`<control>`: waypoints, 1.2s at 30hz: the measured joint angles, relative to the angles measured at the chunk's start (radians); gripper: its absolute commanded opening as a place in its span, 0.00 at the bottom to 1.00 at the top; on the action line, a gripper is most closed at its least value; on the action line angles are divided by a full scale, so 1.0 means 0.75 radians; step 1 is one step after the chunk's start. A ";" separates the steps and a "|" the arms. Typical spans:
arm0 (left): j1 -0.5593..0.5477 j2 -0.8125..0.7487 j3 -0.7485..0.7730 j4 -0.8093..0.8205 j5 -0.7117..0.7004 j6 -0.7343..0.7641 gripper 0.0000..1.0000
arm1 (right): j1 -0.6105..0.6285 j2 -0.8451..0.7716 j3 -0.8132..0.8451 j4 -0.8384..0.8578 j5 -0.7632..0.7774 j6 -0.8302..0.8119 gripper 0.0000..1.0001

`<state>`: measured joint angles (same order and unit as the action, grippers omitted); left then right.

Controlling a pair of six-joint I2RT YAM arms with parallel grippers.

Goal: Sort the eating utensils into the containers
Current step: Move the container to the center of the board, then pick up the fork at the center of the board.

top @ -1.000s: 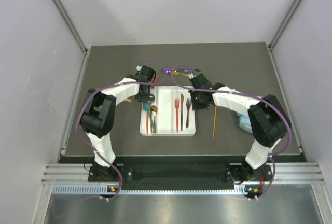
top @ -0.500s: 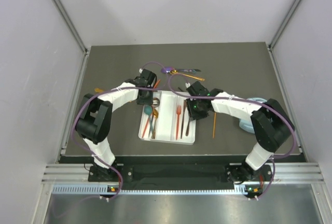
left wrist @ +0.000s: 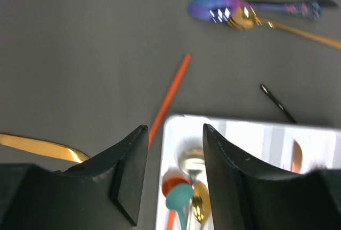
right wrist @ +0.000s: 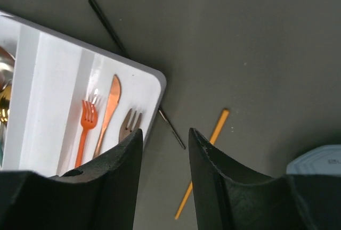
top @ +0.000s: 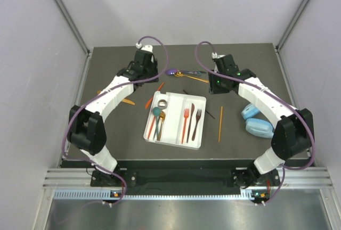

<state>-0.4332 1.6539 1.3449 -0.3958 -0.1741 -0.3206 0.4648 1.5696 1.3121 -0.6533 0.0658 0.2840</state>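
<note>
Top external view: tray [top: 176, 144] holds several utensils [top: 187, 121]; an orange stick [top: 220, 124] lies just right of it. I see the left tool [left wrist: 173, 134] and right tool [right wrist: 164, 134] apart, empty. I judge the stick light, slippery: grip mid-length.

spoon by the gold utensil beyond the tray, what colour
The spoon is iridescent purple-blue, clearest in the left wrist view.

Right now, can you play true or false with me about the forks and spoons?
1. The orange fork lies inside the white tray. True.
2. The purple spoon is in the tray. False: it lies on the table, beyond the tray.
3. The left gripper is holding a spoon. False: it is open and holds nothing.
4. An orange stick lies on the table beside the tray. True.
</note>
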 measured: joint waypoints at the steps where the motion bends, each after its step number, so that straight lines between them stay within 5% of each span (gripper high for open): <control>1: 0.023 0.010 0.036 -0.014 -0.010 0.010 0.50 | -0.018 -0.006 -0.002 -0.006 0.003 -0.007 0.40; 8: 0.173 0.268 0.270 -0.033 -0.015 0.116 0.48 | -0.042 -0.010 -0.080 -0.004 -0.010 -0.031 0.40; 15: 0.168 0.532 0.356 -0.079 0.118 0.200 0.48 | -0.061 -0.012 -0.175 0.007 -0.051 -0.031 0.40; 36: 0.158 0.693 0.450 -0.201 0.355 0.292 0.47 | -0.136 -0.015 -0.292 0.082 -0.222 -0.030 0.40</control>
<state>-0.3149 2.1738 1.6825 -0.5465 0.0917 -0.1013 0.3630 1.5581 1.0931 -0.5919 -0.1005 0.2619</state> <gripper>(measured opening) 0.480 0.400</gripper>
